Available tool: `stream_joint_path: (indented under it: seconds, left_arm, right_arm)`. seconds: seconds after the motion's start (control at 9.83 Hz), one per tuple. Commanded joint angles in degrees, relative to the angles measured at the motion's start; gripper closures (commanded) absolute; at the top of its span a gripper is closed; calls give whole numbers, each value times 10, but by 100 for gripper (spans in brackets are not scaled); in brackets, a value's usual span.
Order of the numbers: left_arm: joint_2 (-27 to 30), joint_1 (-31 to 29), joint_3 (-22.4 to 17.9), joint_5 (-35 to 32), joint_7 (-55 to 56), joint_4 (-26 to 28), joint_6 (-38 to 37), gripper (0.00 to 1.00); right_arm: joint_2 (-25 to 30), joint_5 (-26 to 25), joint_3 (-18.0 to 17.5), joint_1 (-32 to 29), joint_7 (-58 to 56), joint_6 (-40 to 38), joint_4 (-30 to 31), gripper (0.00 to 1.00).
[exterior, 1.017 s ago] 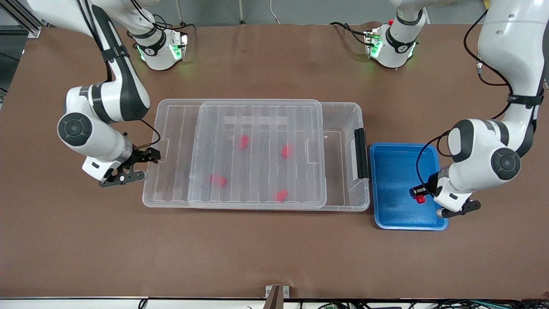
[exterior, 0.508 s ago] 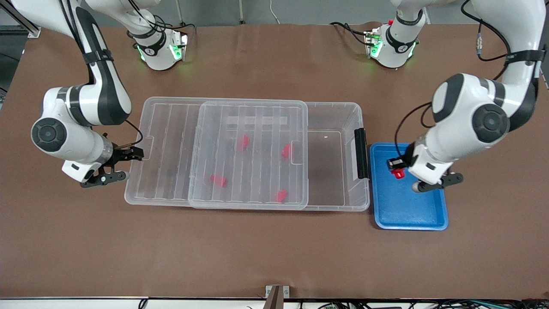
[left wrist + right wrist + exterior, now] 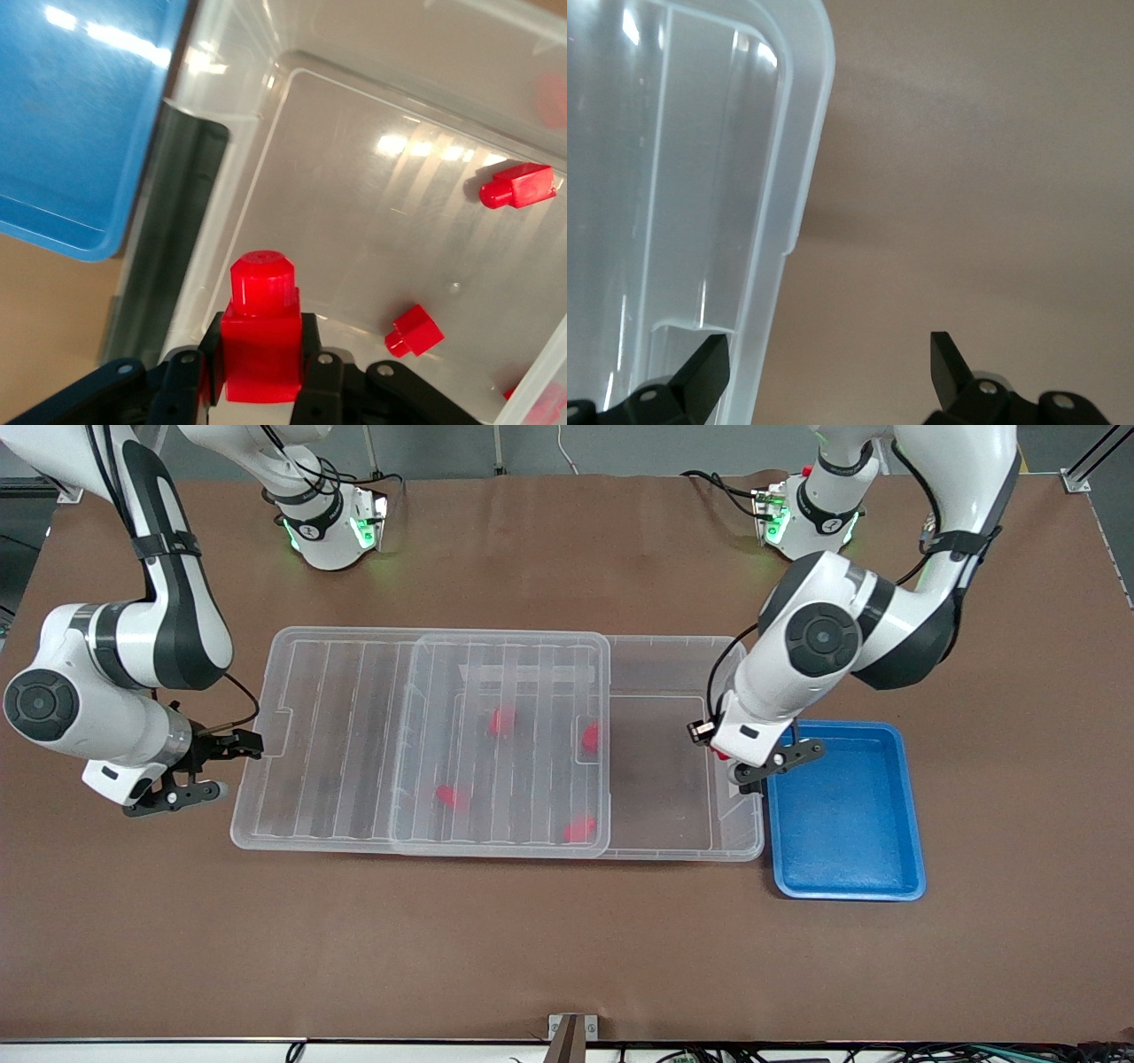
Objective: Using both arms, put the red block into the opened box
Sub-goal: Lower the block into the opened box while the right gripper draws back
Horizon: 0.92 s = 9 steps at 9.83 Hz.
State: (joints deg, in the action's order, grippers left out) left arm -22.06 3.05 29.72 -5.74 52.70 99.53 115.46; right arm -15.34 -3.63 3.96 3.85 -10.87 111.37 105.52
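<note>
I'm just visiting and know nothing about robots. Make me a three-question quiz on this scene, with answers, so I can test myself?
1. True or false: the left gripper is shut on a red block.
2. What is that block over? A) the blue tray B) the uncovered end of the box C) bare table
3. Which part of the box has the right gripper's open fingers on either side of it?

Key
1. True.
2. B; it hangs just inside the end with the black latch.
3. The lid, at its edge toward the right arm's end of the table.
</note>
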Motion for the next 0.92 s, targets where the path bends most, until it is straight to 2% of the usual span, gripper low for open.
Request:
stream_joint_path:
  seconds: [0.0,0.1,0.2,0.51,0.81]
  left_arm:
    - [-44,19,0,-22,27,13,36,98]
    - [-59,21,1,-31,28,15,48,98]
    - [-77,27,1,-56,28,20,56,98]
    - [-133,54,2,-138,20,19,64,97]
    - [-170,60,2,-161,-37,21,110,94]
  right_arm:
    - [5,0,-10,4,85,-86,-76,0]
    - [17,20,-11,7,123,-99,-89,0]
    - [53,34,-9,6,158,-108,-90,0]
    - [132,34,-9,5,267,-172,-117,0]
    - [192,36,-1,-6,267,-244,-119,0]
